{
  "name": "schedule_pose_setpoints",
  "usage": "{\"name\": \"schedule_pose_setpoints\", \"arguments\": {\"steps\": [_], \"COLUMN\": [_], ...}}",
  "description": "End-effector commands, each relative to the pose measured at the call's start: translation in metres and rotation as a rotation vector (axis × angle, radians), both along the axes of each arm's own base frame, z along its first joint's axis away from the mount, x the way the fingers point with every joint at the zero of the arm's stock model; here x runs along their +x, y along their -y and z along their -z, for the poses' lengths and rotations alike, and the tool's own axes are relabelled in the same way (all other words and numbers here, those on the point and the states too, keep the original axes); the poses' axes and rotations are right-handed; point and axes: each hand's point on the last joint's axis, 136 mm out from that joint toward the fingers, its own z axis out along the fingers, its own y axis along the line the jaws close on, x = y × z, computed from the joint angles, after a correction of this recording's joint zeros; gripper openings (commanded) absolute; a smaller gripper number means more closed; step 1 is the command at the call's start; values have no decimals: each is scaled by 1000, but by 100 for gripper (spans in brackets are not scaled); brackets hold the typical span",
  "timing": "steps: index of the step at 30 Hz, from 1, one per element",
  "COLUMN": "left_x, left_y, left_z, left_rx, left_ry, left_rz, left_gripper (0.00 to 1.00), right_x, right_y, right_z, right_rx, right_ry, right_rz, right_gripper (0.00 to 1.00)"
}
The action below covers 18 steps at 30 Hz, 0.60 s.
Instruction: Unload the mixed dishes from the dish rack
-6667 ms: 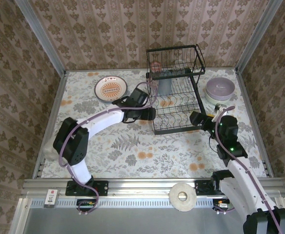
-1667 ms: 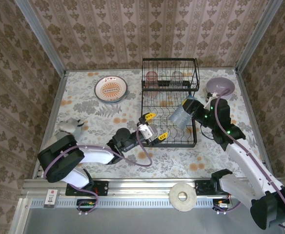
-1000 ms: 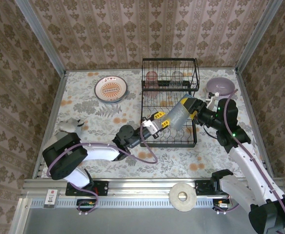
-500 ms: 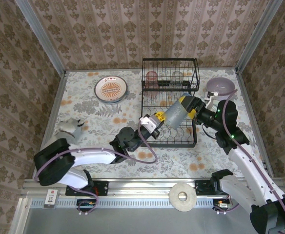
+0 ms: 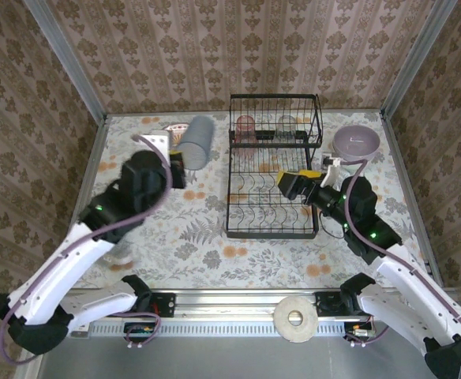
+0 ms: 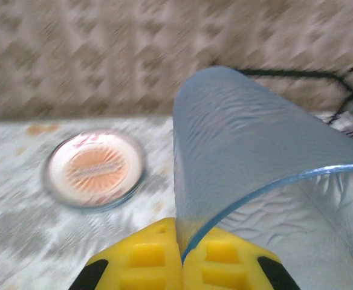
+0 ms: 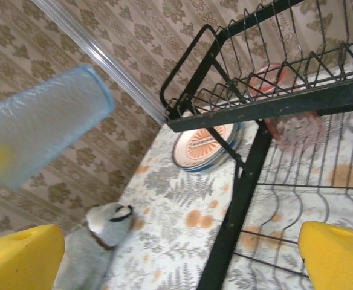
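So, bluish tumbler [image 5: 198, 142] clamped in the left hand [image 6: 179, 266]
It's held tilted over the worktop's far-left corner near the patterned plate [image 6: 95, 169]; right hand [image 5: 297, 182] spread wide at the dish rack [image 5: 271, 230].

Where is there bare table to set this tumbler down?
Bare table lies in front of the dish rack, toward the arm bases, and a strip between it and the plates. Crowded: right of the rack, by the lilac bowl.
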Motion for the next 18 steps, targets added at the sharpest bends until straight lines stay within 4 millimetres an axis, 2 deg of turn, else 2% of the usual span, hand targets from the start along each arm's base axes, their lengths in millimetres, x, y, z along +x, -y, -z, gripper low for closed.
{"name": "schedule_pose_setpoints", "arguments": {"steps": [1, 4, 10, 15, 18], "left_x": [-44, -36, -4, 24, 41], "left_y": [-40, -49, -45, -44, -39], "left_z": [69, 70, 95, 126, 142], "left_rx": [146, 170, 218, 270, 225], "left_ry": [-438, -535, -703, -809, -848], "left_rz": [-15, -7, 34, 54, 76], "left_gripper": [0, 0, 0, 0, 0], "right_x": [4, -2, -19, -30, -32], "right_y": [-1, -17, -51, -64, -69], "right_z": [4, 5, 16, 29, 39], "right_rx": [-104, -172, -333, -402, -435], "right_ry": [135, 240, 394, 465, 465], "right_rz": [28, -15, -127, -178, -200], "right_gripper": [100, 100, 100, 100, 100]}}
